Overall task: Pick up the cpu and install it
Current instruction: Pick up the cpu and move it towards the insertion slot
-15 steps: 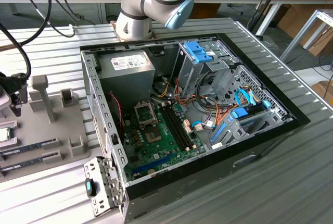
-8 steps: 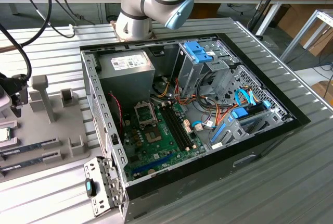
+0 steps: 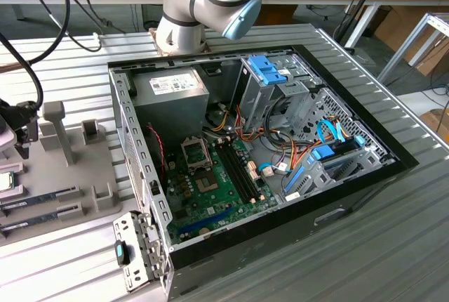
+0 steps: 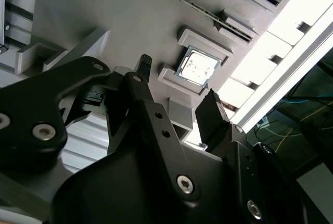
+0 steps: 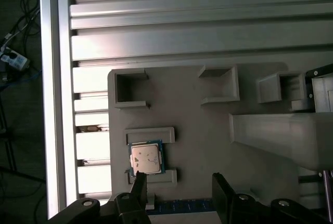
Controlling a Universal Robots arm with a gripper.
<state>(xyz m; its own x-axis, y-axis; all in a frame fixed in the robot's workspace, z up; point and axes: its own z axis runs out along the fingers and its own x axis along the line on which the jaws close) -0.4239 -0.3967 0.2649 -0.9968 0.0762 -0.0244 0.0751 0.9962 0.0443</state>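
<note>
The cpu (image 5: 146, 158) is a small square chip with a silver top and a thin green rim. It lies flat in its slot between two low ledges on the grey fixture tray (image 5: 208, 130). In the second wrist view the cpu (image 4: 197, 67) lies beyond my black fingers. My gripper (image 5: 180, 185) hangs open above the tray with nothing between its fingers, and one fingertip (image 5: 139, 182) hangs well above the chip. In the exterior view the cpu (image 3: 5, 181) is at the far left, just under the dark tool head (image 3: 19, 133). The motherboard's socket (image 3: 194, 152) is inside the open case.
The open computer case (image 3: 252, 140) holds a grey power supply (image 3: 170, 95), a blue-topped drive cage (image 3: 270, 70) and loose cables. On the tray stand a grey post (image 3: 59, 130) and long memory sticks (image 3: 35, 200). Everything rests on a slatted metal table (image 3: 393, 246).
</note>
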